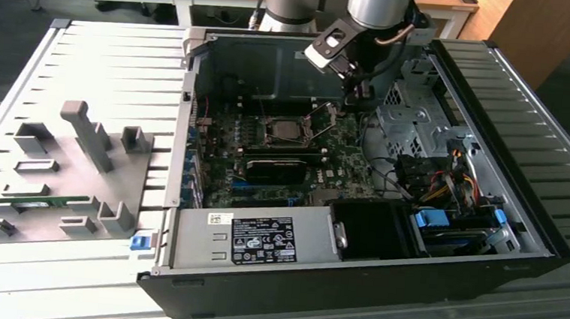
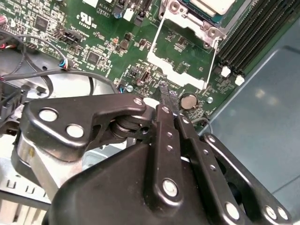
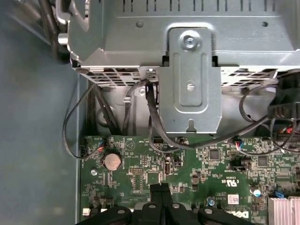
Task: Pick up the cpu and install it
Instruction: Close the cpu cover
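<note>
The cpu [image 2: 213,5], its silver top showing, lies in the socket [image 1: 287,131] on the green motherboard [image 1: 350,171] inside the open computer case. The socket's hinged metal frame [image 2: 180,75] stands swung open beside it. In the exterior view my gripper [image 1: 352,104] hangs inside the case toward the view's right of the socket, close above the board. In both wrist views the black fingertips [image 2: 164,91] are pressed together with nothing between them, hovering near the coin battery [image 2: 188,100]. The gripper [image 3: 161,189] points down at the board's edge.
A metal drive cage [image 3: 190,70] and loose black cables [image 3: 154,126] sit close to the gripper. The case walls [image 1: 192,115] enclose the work area. A power supply [image 1: 249,240] lies at the front. A grey fixture board [image 1: 72,182] with a green memory stick [image 1: 36,202] rests on the exterior view's left.
</note>
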